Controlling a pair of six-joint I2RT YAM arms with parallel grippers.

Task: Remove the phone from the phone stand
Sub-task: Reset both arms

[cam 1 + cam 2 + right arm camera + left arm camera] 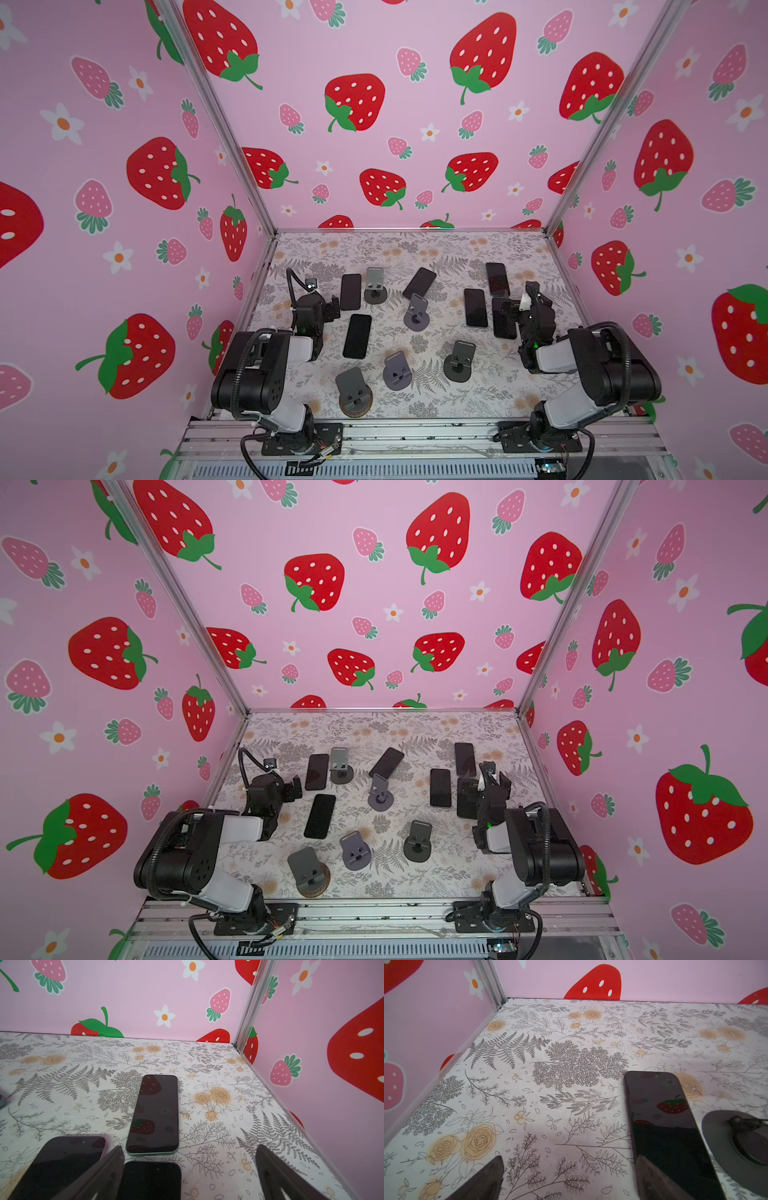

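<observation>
The left tool (569,1182) is spread wide and empty, low over the worktop (529,1105). Only its wrist view shows one finger (652,1178) overlapping the near corner of a flat phone (662,1126), which lies just beside a round stand base (737,1147). The right tool (192,1180), equally wide and holding nothing, hangs above a black phone (151,1180). Only that wrist view shows the green rim of the next phone (154,1113) beyond it. In both top views the tools sit left and right of the middle stand (416,313). Around it six phones lie flat and five grey stands stand bare. Fern-and-rose print covers the worktop, and pink strawberry walls (374,124) enclose it.
</observation>
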